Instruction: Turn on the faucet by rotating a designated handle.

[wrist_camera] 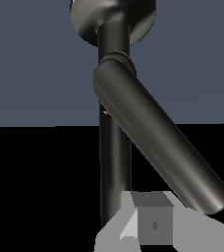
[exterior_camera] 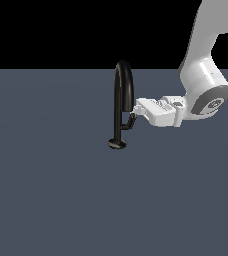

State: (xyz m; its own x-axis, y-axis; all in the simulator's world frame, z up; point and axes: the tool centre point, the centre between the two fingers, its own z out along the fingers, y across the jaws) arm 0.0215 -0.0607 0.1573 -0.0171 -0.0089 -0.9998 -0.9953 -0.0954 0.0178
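The handle [exterior_camera: 129, 122] is a short, thin black lever with an elbow, branching off the lower part of the faucet's upright pipe and slanting up toward the exterior view's right. In the wrist view the handle [wrist_camera: 158, 142] fills much of the picture as a thick dark bar running diagonally from its joint on the pipe out to a rounded free end.

The faucet [exterior_camera: 121, 100] stands upright near the middle of the grey worktop [exterior_camera: 51, 200], a little toward its far edge. It is a tall, slim, glossy black pipe bent into an inverted-U arch, and it rests on a small round disc base. In the wrist view the faucet [wrist_camera: 115, 162] shows as a straight dark column behind the handle, with the disc base seen at its end.

The gripper [exterior_camera: 135, 111] reaches in level from the exterior view's right, its tip at the outer end of the handle, just beside the arch. The fingers [exterior_camera: 137, 107] are pale and small there; whether they touch the handle, and whether they stand apart or together, cannot be told. In the wrist view two grey fingers show, close to the free end of the handle, and they do not settle the matter either.

Behind the gripper the white arm [exterior_camera: 203, 75] bends at a rounded joint and rises out of the picture's top.
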